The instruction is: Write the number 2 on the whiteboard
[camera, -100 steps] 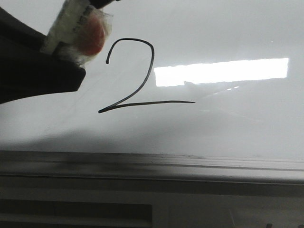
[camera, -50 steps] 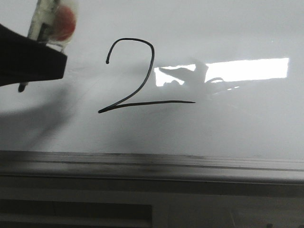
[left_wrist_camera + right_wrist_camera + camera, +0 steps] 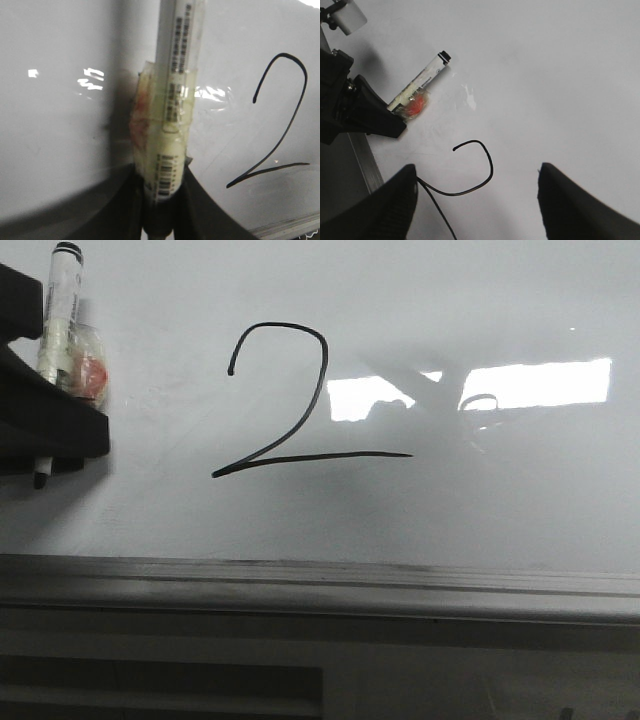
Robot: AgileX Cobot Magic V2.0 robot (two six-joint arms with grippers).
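The left end effector (image 3: 45, 445) has pulled away toward 9 o'clock, clamped on a taped marker (image 3: 58, 310) now standing upright. The finished number 2 (image 3: 285, 400) sits mid-whiteboard (image 3: 500, 510). The right end effector (image 3: 477, 200) hangs with jaws wide apart over it.
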